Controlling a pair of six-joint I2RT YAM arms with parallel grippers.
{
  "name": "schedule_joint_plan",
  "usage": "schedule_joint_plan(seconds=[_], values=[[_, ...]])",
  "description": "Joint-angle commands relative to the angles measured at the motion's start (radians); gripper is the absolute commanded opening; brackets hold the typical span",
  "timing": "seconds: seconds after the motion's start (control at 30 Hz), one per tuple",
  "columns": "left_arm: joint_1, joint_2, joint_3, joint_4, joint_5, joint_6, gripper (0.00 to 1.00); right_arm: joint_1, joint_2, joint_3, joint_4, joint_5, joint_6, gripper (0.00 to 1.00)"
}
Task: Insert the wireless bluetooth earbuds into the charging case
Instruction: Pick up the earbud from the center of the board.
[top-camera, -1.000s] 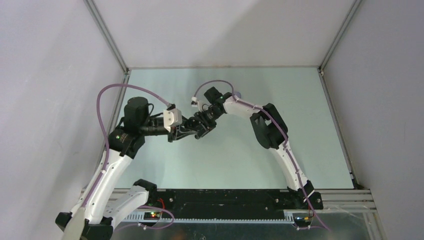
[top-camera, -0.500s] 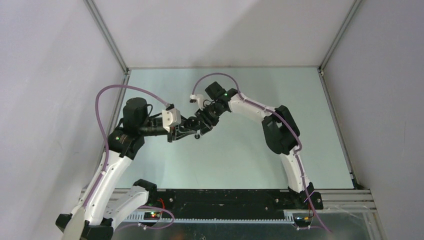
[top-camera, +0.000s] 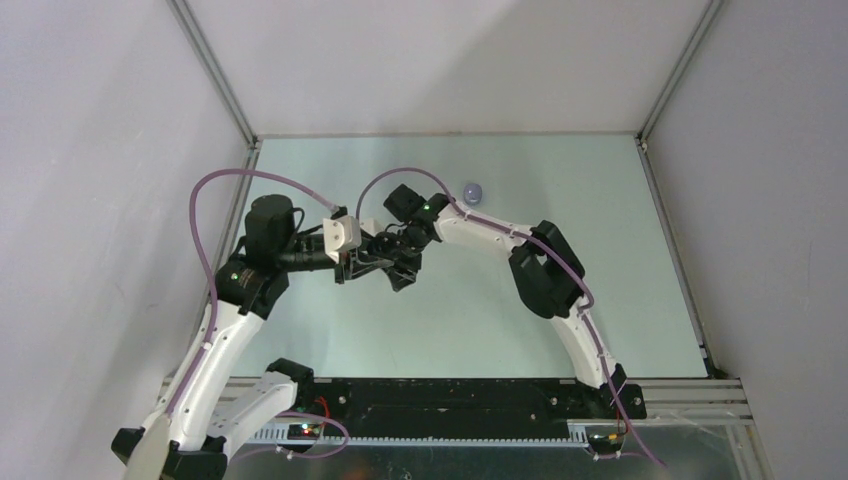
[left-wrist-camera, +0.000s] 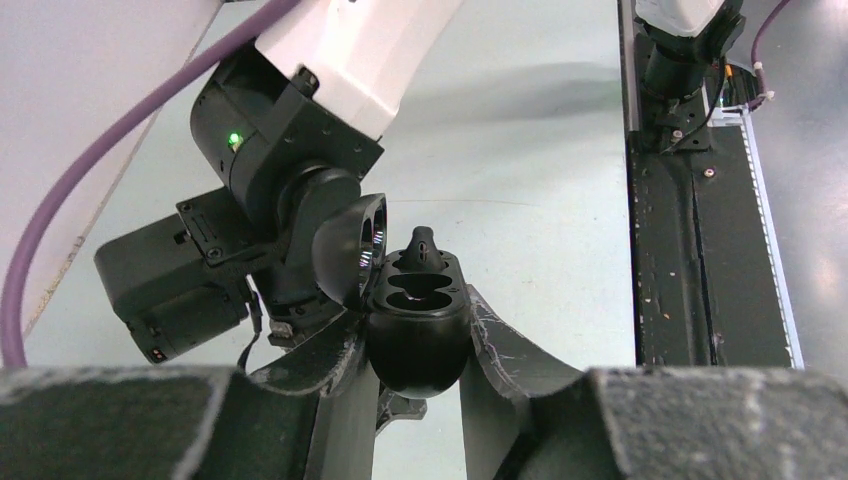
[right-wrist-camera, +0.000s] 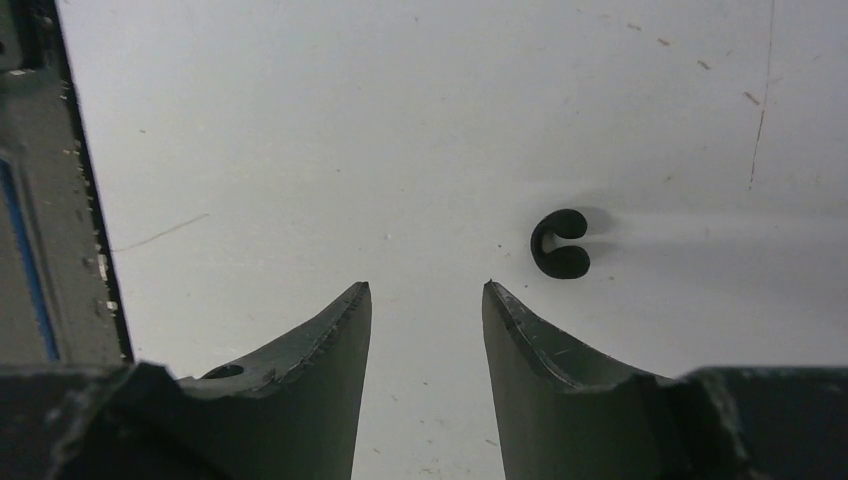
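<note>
Greenish smooth table (top-camera: 620, 300). Near its middle, the left pincer (left-wrist-camera: 418, 320) squeezes a round, shiny charging case (left-wrist-camera: 418, 350) with its lid open. A black bud (left-wrist-camera: 424, 243) pokes up at the case's far rim. The right pincer (right-wrist-camera: 425, 300) is about half open, holding nothing. A curled black bud (right-wrist-camera: 560, 245) lies just past its fingertip.

Top camera overhead, looking down; left wrist high, facing right arm (left-wrist-camera: 290, 140); right wrist close over shared table (right-wrist-camera: 400, 120).

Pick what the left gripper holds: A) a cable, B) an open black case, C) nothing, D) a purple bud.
B: the left wrist view shows the left gripper with its fingers closed on both sides of the case, whose lid is open.
</note>
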Motion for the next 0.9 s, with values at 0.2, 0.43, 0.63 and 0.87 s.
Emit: schedule_joint_plan(seconds=[0.2, 0.43, 0.63, 0.87], values=[[0.015, -0.010, -0.011, 0.053, 0.027, -0.044, 0.08, 0.036, 0.047, 0.050, 0.033, 0.103, -0.096, 0.47], [0.016, -0.005, -0.012, 0.062, 0.025, -0.054, 0.08, 0.035, 0.077, 0.077, 0.001, 0.079, -0.107, 0.44], [0.016, -0.005, -0.011, 0.064, 0.022, -0.058, 0.09, 0.022, 0.113, 0.120, -0.013, 0.088, -0.081, 0.43], [0.016, -0.001, -0.010, 0.068, 0.022, -0.064, 0.09, 0.001, 0.125, 0.144, -0.004, 0.093, -0.085, 0.42]])
